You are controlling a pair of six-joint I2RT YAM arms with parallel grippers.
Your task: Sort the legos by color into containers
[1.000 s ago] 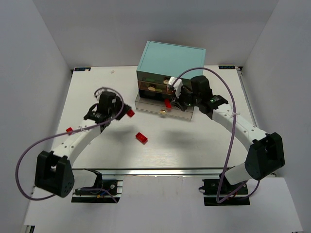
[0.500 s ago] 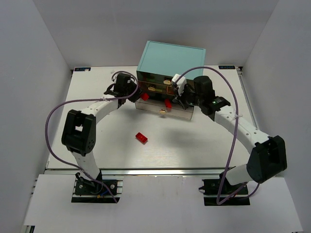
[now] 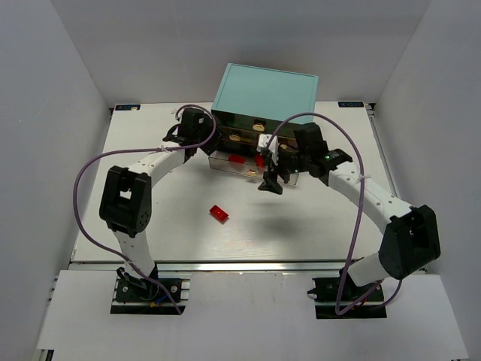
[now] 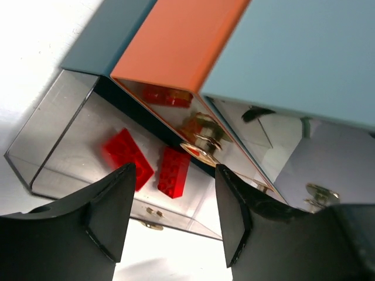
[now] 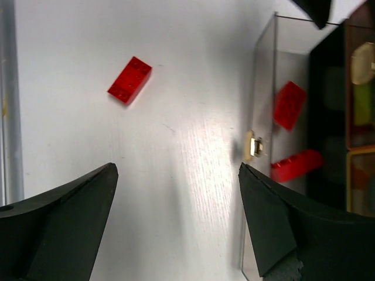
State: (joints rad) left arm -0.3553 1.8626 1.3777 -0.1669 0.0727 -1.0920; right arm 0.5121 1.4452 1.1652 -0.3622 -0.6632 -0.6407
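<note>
The containers are see-through drawers in a cabinet point(image 3: 263, 92) with a teal top. Its bottom drawer point(image 3: 225, 166) stands pulled out. Two red legos point(image 4: 126, 158) point(image 4: 174, 171) lie flat inside it, also visible as red legos point(image 5: 289, 104) point(image 5: 296, 165) in the right wrist view. Another red lego point(image 3: 219, 213) lies loose on the table, in front of the cabinet. My left gripper point(image 3: 204, 139) hovers at the drawer's left end, open, with nothing between its fingers point(image 4: 111, 216). My right gripper point(image 3: 272, 183) hangs just in front of the drawer's cream knob point(image 5: 253, 146), wide open and empty.
Upper drawers point(image 5: 362, 99) are pushed in and hold yellow-green and dark pieces. White walls enclose the table point(image 3: 150, 226) on three sides. The left arm's elbow point(image 3: 124, 203) stands over the table's left part. Purple cables loop above both arms.
The left arm swung from the table's left to the drawer, then opened, leaving its red brick in the drawer. The right gripper opened and drew back toward the front.
</note>
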